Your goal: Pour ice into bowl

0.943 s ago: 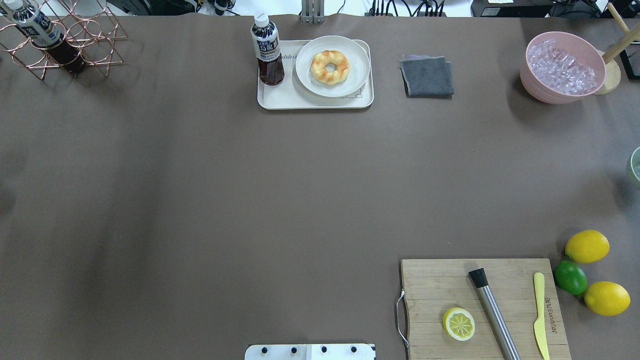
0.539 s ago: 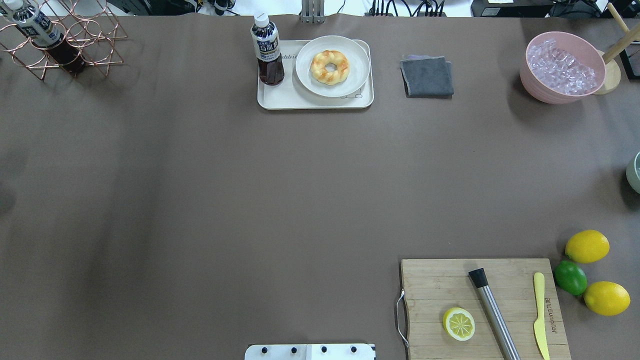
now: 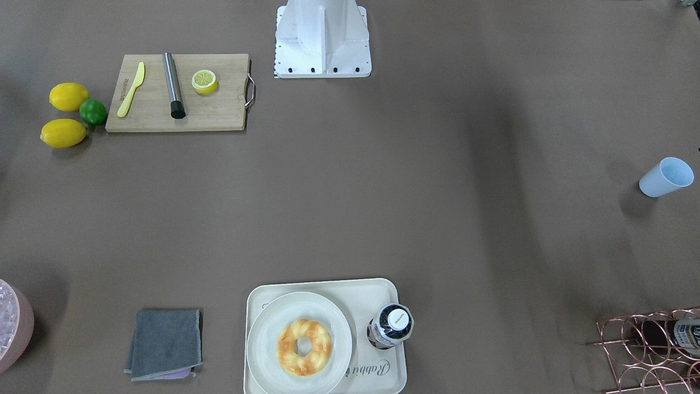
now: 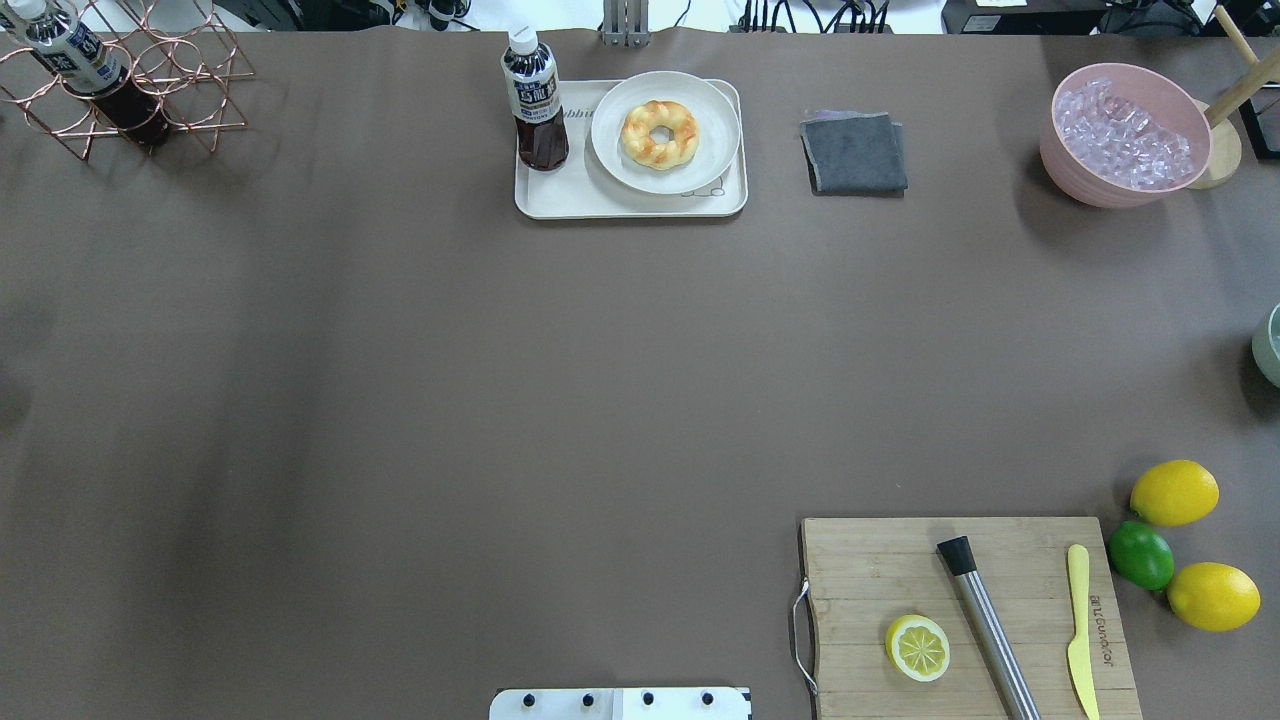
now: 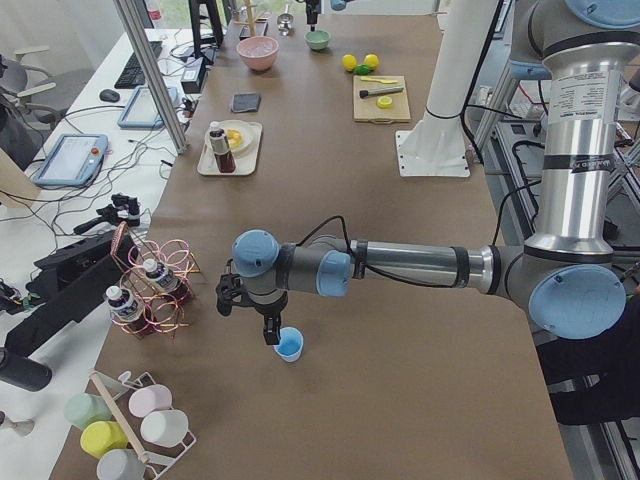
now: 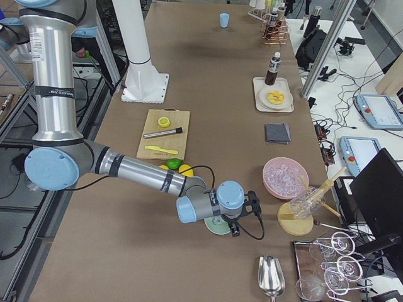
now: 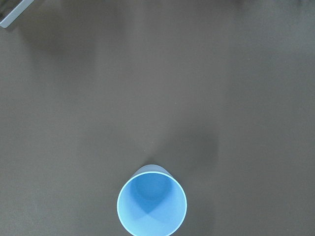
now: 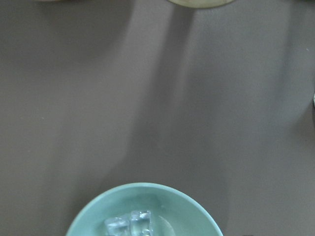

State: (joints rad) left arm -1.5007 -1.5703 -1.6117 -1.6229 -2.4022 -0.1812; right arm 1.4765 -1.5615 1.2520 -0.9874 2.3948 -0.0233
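Though overhead crops the bowl (image 4: 1270, 350), a wrist view shows its ice (image 8: 130, 224); left gripper (image 5: 270, 335), right gripper (image 6: 238, 225) spread unclear.

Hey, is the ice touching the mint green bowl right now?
Touching. The right wrist view shows the ice resting inside the bowl, on its floor.

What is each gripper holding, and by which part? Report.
Neither holds anything. The left gripper hangs by the blue cup, the right gripper by the bowl holding ice. Neither wrist view shows a grasp, and the side views do not show one.
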